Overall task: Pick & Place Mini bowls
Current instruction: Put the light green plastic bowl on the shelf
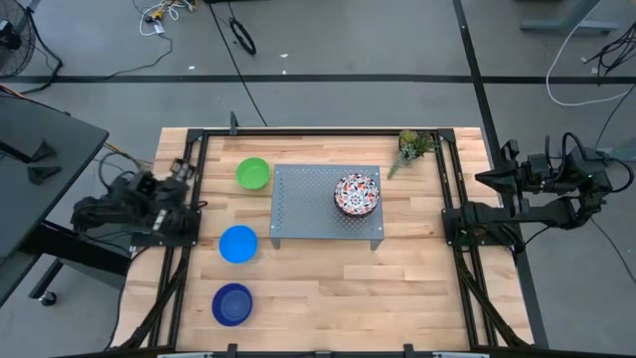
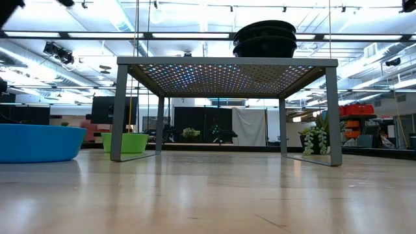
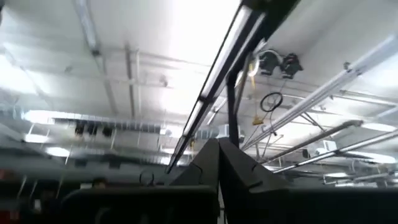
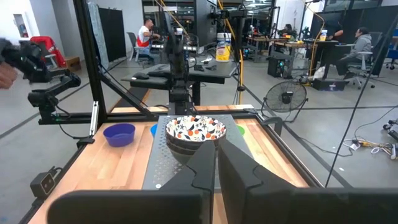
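Observation:
Three floral mini bowls are stacked (image 1: 357,193) on top of the grey perforated stand (image 1: 308,214), near its right end. The stack also shows in the low view (image 2: 264,38) and the right wrist view (image 4: 195,132). The green bowl (image 1: 252,173), light blue bowl (image 1: 238,243) and dark blue bowl (image 1: 232,303) rest upright on the table, left of the stand. My left gripper (image 3: 219,167) is shut and empty, tipped up toward the ceiling at the table's left edge. My right gripper (image 4: 216,163) is shut and empty at the right edge, facing the stand.
A small potted plant (image 1: 414,146) stands at the stand's far right corner. Black frame rails (image 1: 189,249) run along the table's left and right sides. Bare wood (image 1: 338,298) lies in front of the stand. People sit at desks in the room beyond.

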You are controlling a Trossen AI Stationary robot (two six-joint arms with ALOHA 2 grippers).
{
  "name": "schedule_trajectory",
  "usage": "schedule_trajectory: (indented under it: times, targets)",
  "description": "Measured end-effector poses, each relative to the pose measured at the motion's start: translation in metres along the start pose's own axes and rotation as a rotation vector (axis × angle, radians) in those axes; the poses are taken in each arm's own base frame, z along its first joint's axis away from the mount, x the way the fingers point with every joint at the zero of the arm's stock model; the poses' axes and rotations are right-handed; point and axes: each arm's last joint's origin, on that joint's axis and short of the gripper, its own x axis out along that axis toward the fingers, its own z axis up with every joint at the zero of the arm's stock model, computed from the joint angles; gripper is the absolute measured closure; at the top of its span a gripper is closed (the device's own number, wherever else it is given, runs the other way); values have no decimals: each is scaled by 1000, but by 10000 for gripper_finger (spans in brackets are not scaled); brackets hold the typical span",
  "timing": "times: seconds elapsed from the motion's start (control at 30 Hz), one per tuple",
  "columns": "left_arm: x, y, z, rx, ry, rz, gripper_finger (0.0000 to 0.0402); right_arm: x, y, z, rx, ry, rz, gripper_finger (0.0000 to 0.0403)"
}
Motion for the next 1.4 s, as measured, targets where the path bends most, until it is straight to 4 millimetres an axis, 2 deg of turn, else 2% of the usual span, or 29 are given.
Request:
schedule_trajectory:
  times: [0.17, 0.33, 0.57, 0.77, 1.13, 1.4]
  targets:
    - [14, -6, 39, 68, -105, -27, 399, 0, 0, 0, 0, 0, 6, 380]
    - [26, -9, 75, 74, -123, 40, 400, 0, 0, 0, 0, 0, 6, 380]
    - [40, -14, 115, 123, -145, 78, 400, 0, 0, 0, 0, 0, 4, 380]
    - [66, -15, 136, 147, -55, 91, 401, 0, 0, 0, 0, 0, 3, 380]
    - [126, -16, 168, 152, 117, 75, 401, 0, 0, 0, 0, 0, 3, 380]
    - [169, -15, 193, 199, 237, 126, 401, 0, 0, 0, 0, 0, 2, 380]
